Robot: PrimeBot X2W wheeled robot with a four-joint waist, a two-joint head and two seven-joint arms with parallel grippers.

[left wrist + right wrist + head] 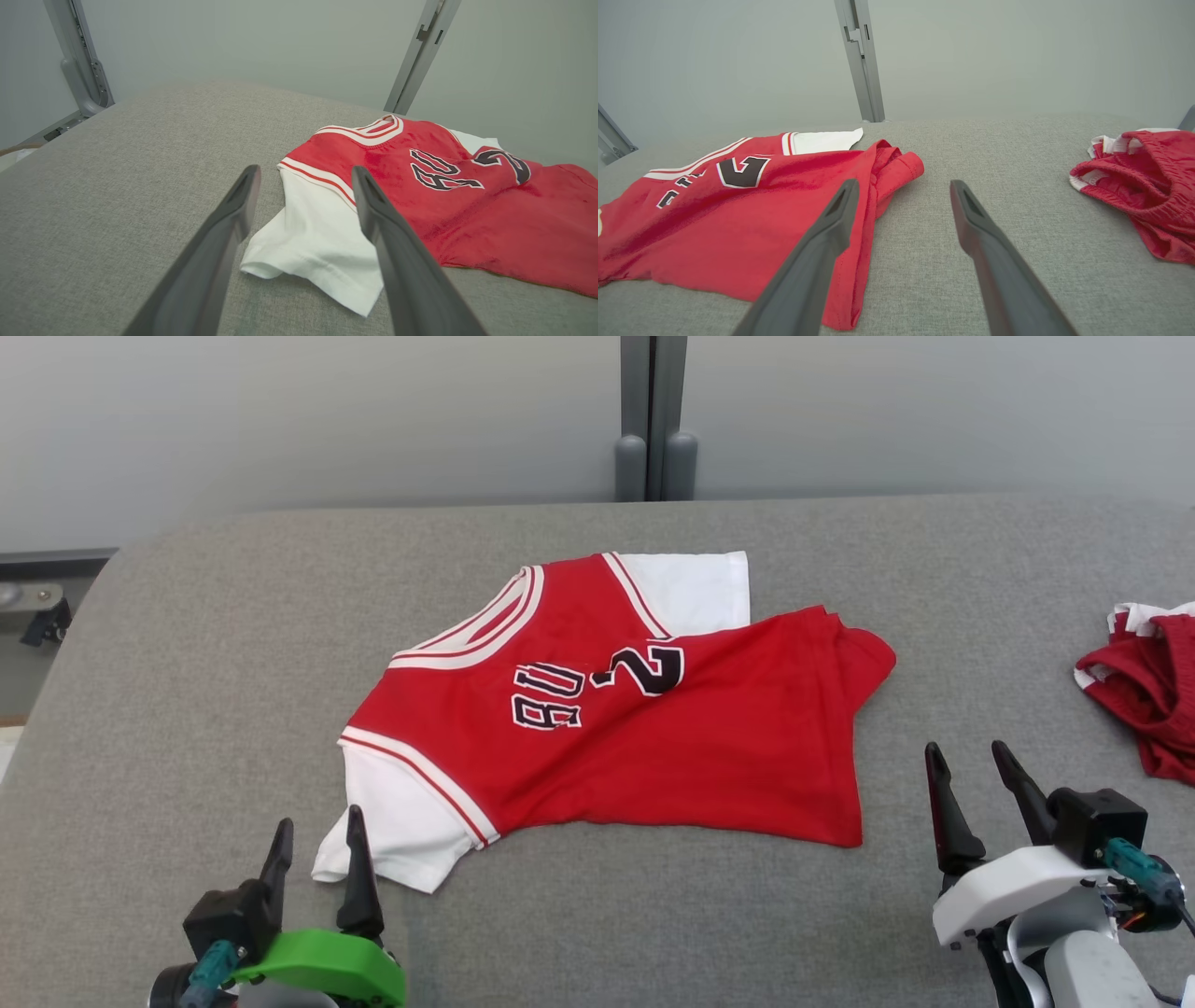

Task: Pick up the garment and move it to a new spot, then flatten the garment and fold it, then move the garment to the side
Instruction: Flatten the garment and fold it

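- the garment (635, 737), a red jersey with white sleeves and dark lettering, lies spread on the grey bench (187, 709), with part of its red body folded over across the number.
- the left gripper (319, 817) stands with jaws apart and holds nothing, right at the garment's near white sleeve (308, 233) (that sleeve shows between its two fingers in the left wrist view).
- the right gripper (964, 747) is likewise spread wide and empty, just beside the garment's hem edge, on the side away from that sleeve.
- a bunched pair of red shorts (1153, 681) lies well apart from the garment, beyond the right gripper.
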